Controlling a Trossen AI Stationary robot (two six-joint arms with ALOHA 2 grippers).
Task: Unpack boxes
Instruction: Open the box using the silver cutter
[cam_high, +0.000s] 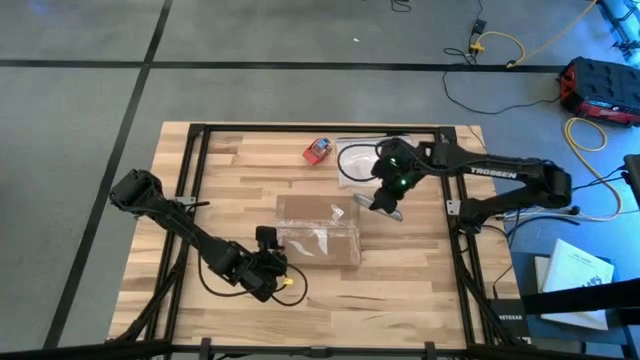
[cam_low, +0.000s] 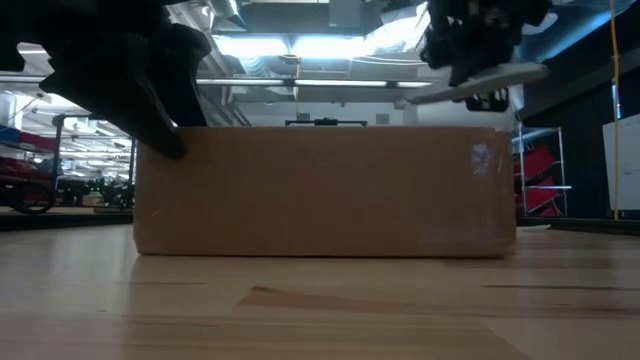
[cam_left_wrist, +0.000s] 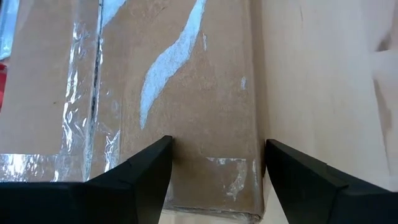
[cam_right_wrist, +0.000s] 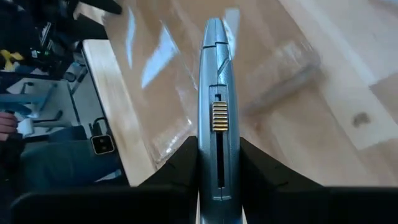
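Clamped between the right gripper's (cam_right_wrist: 217, 180) fingers (cam_right_wrist: 180, 162) is a slim grey box cutter (cam_right_wrist: 216, 106), its yellow slider showing, the tool pointing out over the taped top of the box (cam_high: 318, 232). In the high view that gripper hovers above the box's right far corner, the cutter clear of the cardboard. Left gripper (cam_left_wrist: 214, 180) fingers (cam_left_wrist: 140, 171) stand moderately apart with the box's near end between them — whether they press on it I cannot tell. The box sits mid-table, flaps closed under shiny tape (cam_left_wrist: 168, 62); a clear bag (cam_high: 362, 158) and a small red object (cam_high: 318, 151) lie beyond it. By my reading the step is slitting the tape: next the cutter must come down onto the seam and run along it while the left arm steadies the box.
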